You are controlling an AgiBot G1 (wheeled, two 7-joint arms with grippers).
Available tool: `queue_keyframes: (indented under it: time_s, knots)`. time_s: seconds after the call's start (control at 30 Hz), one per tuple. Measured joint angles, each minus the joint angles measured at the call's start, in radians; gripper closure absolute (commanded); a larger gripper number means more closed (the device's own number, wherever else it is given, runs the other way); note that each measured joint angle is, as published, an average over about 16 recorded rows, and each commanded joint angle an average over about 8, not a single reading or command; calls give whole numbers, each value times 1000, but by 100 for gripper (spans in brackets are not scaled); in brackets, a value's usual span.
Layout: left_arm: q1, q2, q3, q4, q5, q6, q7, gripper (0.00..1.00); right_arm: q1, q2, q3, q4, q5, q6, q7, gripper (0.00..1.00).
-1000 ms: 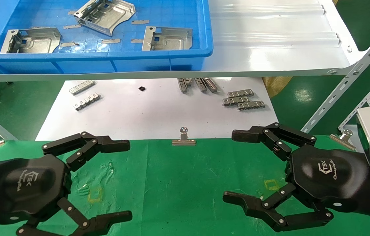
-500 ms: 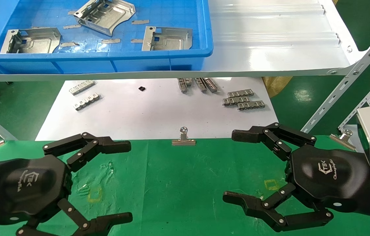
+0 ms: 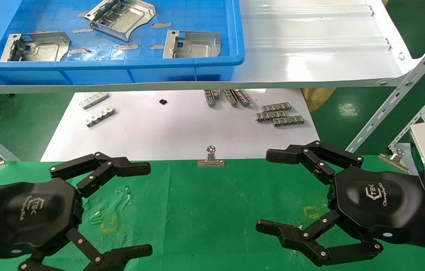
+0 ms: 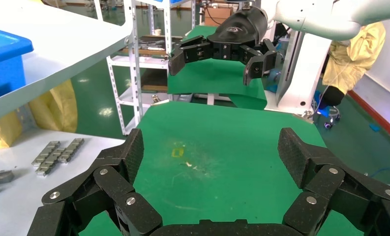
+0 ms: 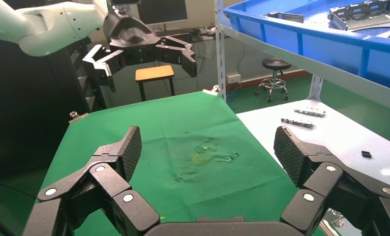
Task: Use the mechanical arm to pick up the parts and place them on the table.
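Three silvery stamped parts lie in the blue bin (image 3: 182, 62) on the white shelf: one at the left (image 3: 35, 47), one at the back middle (image 3: 120, 17), one at the right (image 3: 193, 44). My left gripper (image 3: 147, 209) is open and empty above the green table (image 3: 205, 210), near its front left. My right gripper (image 3: 267, 192) is open and empty above the table's front right. In the left wrist view my own gripper (image 4: 210, 155) frames bare green cloth. In the right wrist view my own gripper (image 5: 207, 150) does the same. Both grippers are at about the bin's height.
The white ribbed shelf (image 3: 310, 56) overhangs a white sheet (image 3: 175, 128) with small grey toothed strips (image 3: 278, 114). A silver binder clip (image 3: 210, 158) sits at the cloth's far edge. Yellow square marks (image 3: 312, 211) are on the cloth. A slotted metal strut (image 3: 397, 94) rises at the right.
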Motion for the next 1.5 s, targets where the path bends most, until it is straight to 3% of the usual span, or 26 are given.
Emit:
queue_keyframes:
  time_s: [0.37,0.63,1.5]
  knots:
    - [-1,0,1,1,-1,1,0,0,0,0,0,0,0,0,0,0]
    - [-1,0,2,1,-1,1,0,0,0,0,0,0,0,0,0,100]
    - [-2,0,3,1,-1,1,0,0,0,0,0,0,0,0,0,100]
